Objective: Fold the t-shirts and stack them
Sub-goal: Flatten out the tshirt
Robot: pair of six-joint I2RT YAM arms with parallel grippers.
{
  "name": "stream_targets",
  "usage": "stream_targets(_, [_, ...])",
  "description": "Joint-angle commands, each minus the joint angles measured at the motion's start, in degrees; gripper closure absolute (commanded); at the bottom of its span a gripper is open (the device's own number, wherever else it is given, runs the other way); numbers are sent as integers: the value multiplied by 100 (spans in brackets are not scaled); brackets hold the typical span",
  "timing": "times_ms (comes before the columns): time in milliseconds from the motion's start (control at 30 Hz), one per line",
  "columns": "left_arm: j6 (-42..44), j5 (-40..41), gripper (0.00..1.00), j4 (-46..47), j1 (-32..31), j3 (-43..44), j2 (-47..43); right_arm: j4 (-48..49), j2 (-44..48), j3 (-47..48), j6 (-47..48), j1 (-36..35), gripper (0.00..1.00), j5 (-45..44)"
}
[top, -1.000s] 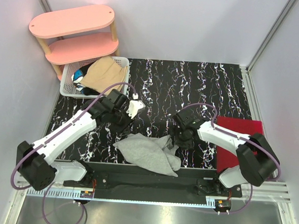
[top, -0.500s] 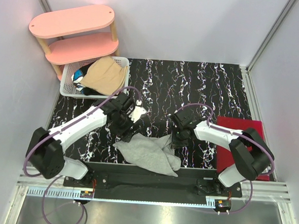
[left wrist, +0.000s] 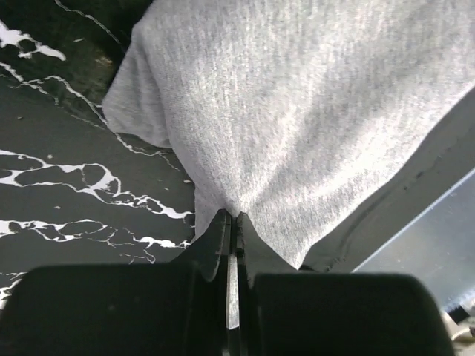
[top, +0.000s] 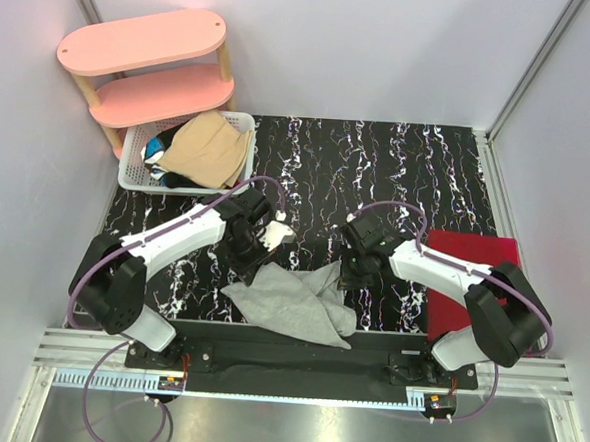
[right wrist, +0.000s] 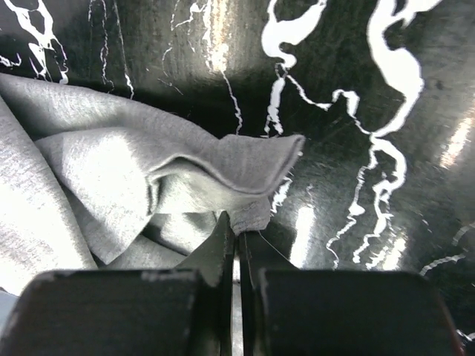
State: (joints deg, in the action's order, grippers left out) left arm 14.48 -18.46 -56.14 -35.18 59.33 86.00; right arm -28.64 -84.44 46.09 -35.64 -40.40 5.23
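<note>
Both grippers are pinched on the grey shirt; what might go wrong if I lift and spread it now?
1. The left gripper and right gripper each pinch only a thin bit of the grey t-shirt at its edge, so it may slip out on lifting.
2. The fabric is bunched in folds by the right gripper, so it may come up twisted.
3. Its near part lies over the black base rail and could drag or snag there.
</note>
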Motion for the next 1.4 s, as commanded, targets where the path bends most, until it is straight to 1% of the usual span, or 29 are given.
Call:
stream_targets(0, [108, -326, 100, -117, 11, 569, -109, -377, 393, 418, 206, -3, 100, -488])
stream_targets(33, [108, -273, 100, -134, 11, 710, -179, -492, 463, 689, 337, 32, 100, -688])
stream_targets(67, [108, -211, 100, -134, 11, 1051, -328, -606, 655, 848, 416, 50, 100, -986])
stream_targets(133, [125, 104, 100, -134, 20, 1448, -478, -984, 867, 1401, 662, 59, 100, -1443])
stream_targets(167, [134, 341, 100, -143, 20, 1867, -600, -1203, 1086, 1595, 750, 50, 100, -1603])
stream_targets(233, [160, 527, 100, -151, 46, 2265, -733, -1432, 1315, 2166, 961, 50, 100, -2059])
stream_targets(267, [169, 588, 100, -152, 64, 2589, -890, -1529, 1560, 2333, 1023, 59, 100, -2183])
stream_targets(300, [187, 606, 100, -178, 64, 2714, -970, -1678, 1676, 2622, 1093, 59, 100, -2246])
stream_targets(367, [195, 537, 100, -257, 64, 2847, -1241, -1785, 2097, 2791, 1199, 50, 100, -2282])
stream_targets(433, [213, 387, 100, -327, 64, 2742, -1436, -1855, 2492, 2897, 1139, 59, 100, -2159])
stream_targets(500, [301, 387, 99, -371, 64, 2330, -1734, -2048, 2678, 2880, 1051, 50, 100, -2062])
stream_targets(567, [406, 544, 97, -371, 64, 1770, -1971, -2250, 2889, 2819, 901, 50, 100, -2035])
stream_targets(667, [494, 834, 96, -389, 64, 1293, -2166, -2356, 3162, 2599, 804, 50, 100, -2158])
stream_targets(733, [529, 879, 94, -415, 64, 1195, -2297, -2400, 3276, 2572, 769, 50, 100, -2193])
stream_targets(800, [617, 914, 76, -442, 64, 1134, -2359, -2497, 3285, 2590, 734, 50, 100, -2220])
stream_targets(833, [644, 923, 72, -442, 64, 1116, -2342, -2540, 3233, 2572, 699, 50, 100, -2255])
stream_targets(933, [696, 1054, 64, -442, 64, 1072, -2115, -2708, 2996, 2397, 532, 50, 100, -2281])
stream_targets(967, [679, 1168, 59, -433, 64, 1072, -2026, -2717, 2943, 2327, 488, 50, 100, -2290])
stream_targets(1033, [688, 1274, 58, -424, 64, 1089, -1755, -2708, 2803, 2142, 453, 50, 100, -2517])
stream_targets(1133, [723, 1318, 57, -380, 55, 1256, -1517, -2708, 2653, 2115, 513, 50, 100, -2904])
stream_targets(1300, [705, 1038, 57, -380, -33, 1950, -1165, -2664, 2486, 2580, 777, 50, 100, -2835])
stream_targets(1367, [688, 862, 57, -380, -269, 2100, -971, -2673, 2450, 2703, 856, 50, 100, -2940])
